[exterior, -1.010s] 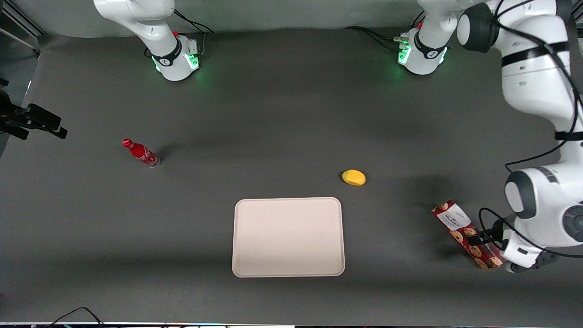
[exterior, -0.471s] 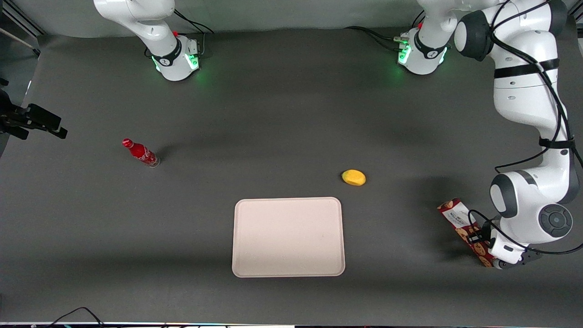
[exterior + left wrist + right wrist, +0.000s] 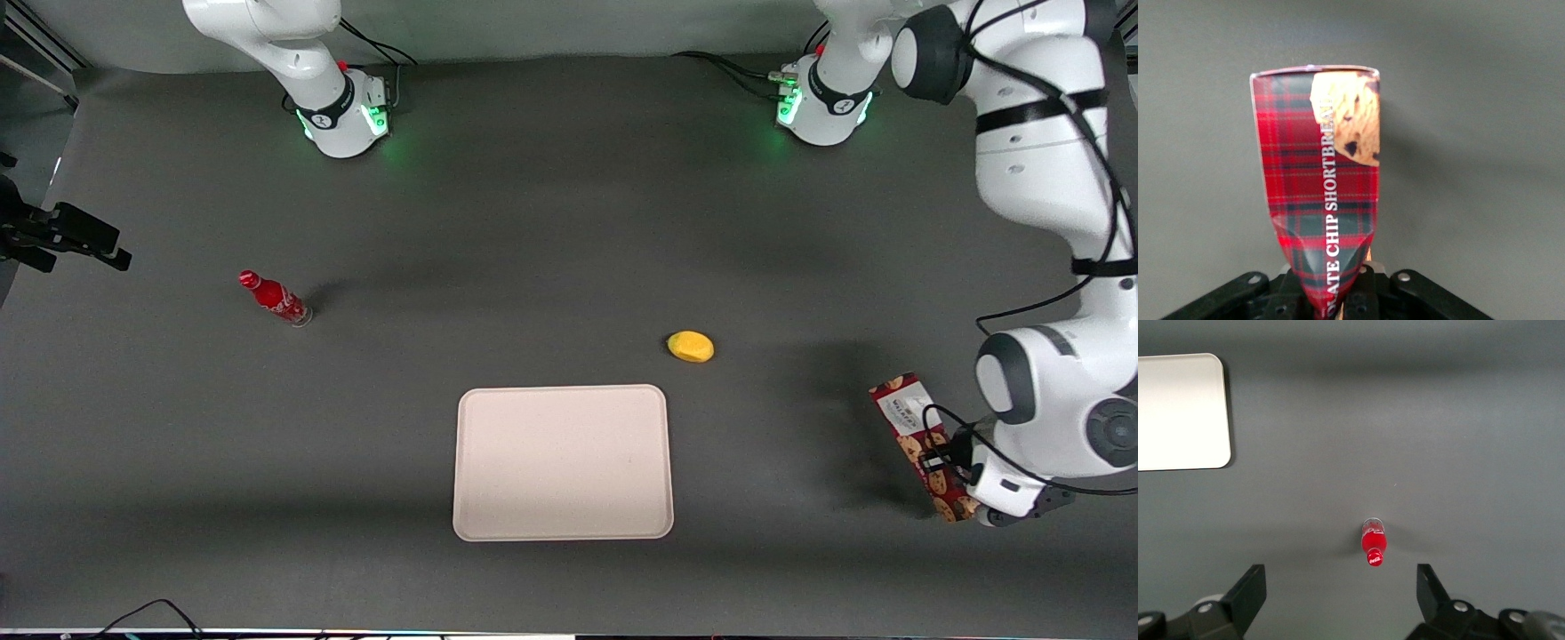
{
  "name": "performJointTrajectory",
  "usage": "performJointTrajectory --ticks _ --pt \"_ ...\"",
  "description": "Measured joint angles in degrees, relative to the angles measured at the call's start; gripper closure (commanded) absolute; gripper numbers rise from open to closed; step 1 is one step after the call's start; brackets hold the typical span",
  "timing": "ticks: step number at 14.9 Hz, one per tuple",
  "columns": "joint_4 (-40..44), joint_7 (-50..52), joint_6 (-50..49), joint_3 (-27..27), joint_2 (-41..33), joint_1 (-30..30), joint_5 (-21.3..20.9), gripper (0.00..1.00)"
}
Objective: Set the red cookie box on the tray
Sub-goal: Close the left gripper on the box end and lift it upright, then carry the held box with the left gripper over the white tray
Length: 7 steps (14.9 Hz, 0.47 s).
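Observation:
The red cookie box [image 3: 914,430], a long tartan-red package with cookie prints and a white label, stands on the table at the working arm's end, and its shadow falls beside it toward the tray. My gripper [image 3: 944,463] is shut on the box's end nearer the front camera. In the left wrist view the box [image 3: 1318,167] sticks out from the gripper [image 3: 1338,297], creased where the fingers pinch it. The pale cream tray [image 3: 562,462] lies flat at the table's middle, near the front edge, with nothing on it, well apart from the box.
A yellow rounded object [image 3: 691,346] lies on the table between the tray and the box, farther from the front camera than the tray. A small red bottle [image 3: 275,299] stands toward the parked arm's end. A black gripper juts in at that end's edge.
The box's free end has swung away from the tray and farther from the front camera, so the box has turned. The gripper has shut on it, roughly in place.

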<state>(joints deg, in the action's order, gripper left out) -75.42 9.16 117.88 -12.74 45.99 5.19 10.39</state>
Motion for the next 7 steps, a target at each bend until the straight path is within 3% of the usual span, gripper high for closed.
performJointTrajectory --ticks 5,7 --pt "6.33 7.11 -19.43 0.65 -10.57 0.77 0.03 1.00" --pt "7.38 12.59 -23.07 4.51 -14.00 1.15 -0.11 1.00"
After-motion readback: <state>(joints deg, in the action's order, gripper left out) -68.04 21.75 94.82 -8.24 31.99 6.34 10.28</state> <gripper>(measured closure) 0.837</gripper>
